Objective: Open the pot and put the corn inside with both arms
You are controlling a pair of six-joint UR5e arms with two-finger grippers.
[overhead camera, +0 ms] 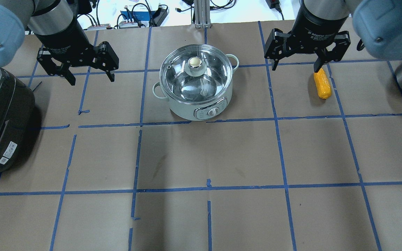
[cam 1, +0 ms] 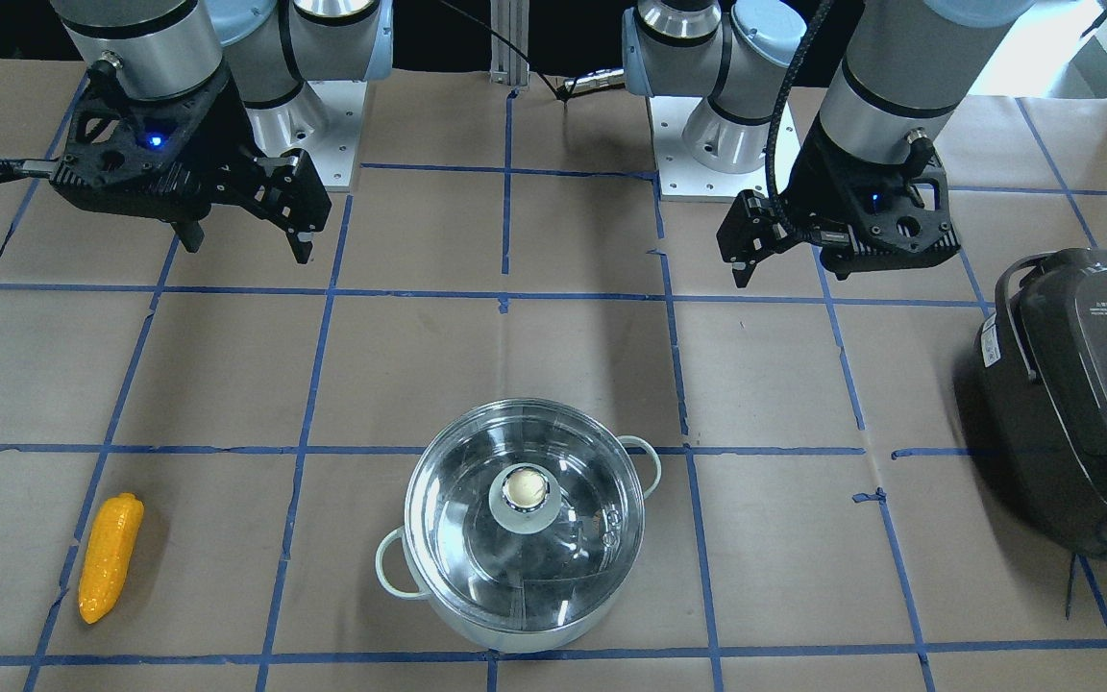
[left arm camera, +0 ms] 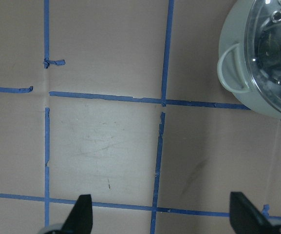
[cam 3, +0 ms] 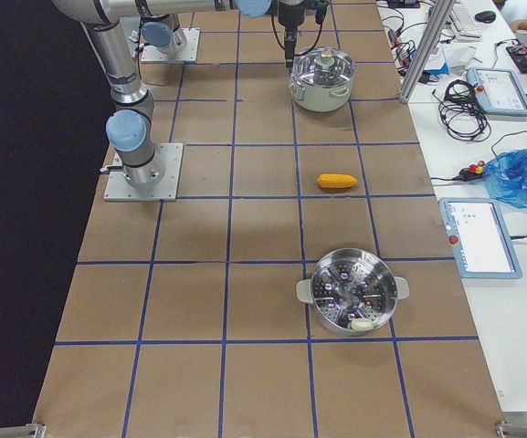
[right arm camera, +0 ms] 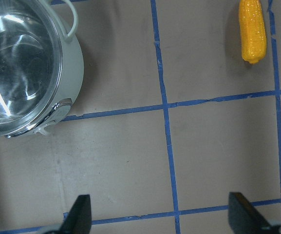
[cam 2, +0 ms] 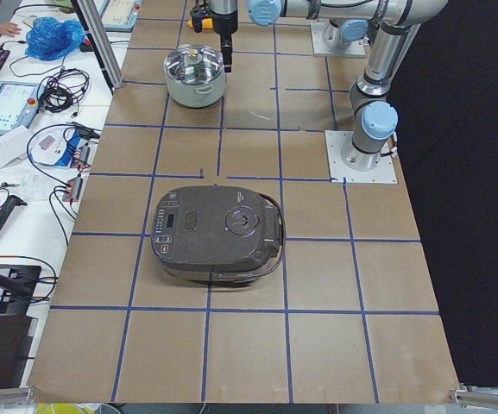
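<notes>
Out on the desk [overhead camera: 208,157], on the side far from the robot's base: the pot [overhead camera: 181,106], glass lid [overhead camera: 201,87] on, knob [overhead camera: 194,62] on top, 2 pale loop handles [overhead camera: 156,91] at its sides. To its right, well apart, the corn [overhead camera: 322,86], lying flat just beside a blue tape line [overhead camera: 337,97]. Above the desk to the pot's left, the left claw [overhead camera: 91,80]: fingers spread wide, gripping nothing, clear of the pot. Between pot and corn, nearer the corn, the right claw [overhead camera: 295,68]: also spread wide and empty, raised off the desk. Seen from overhead, 1 fingertip overlapping the cob's far end; seen from the right wrist, cob off at the upper right, outside the fingers. At the desk's left end, a dark rice cooker [overhead camera: 2,118]; at the right end, past the corn, a steel steamer basket [cam 3: 350,301].
</notes>
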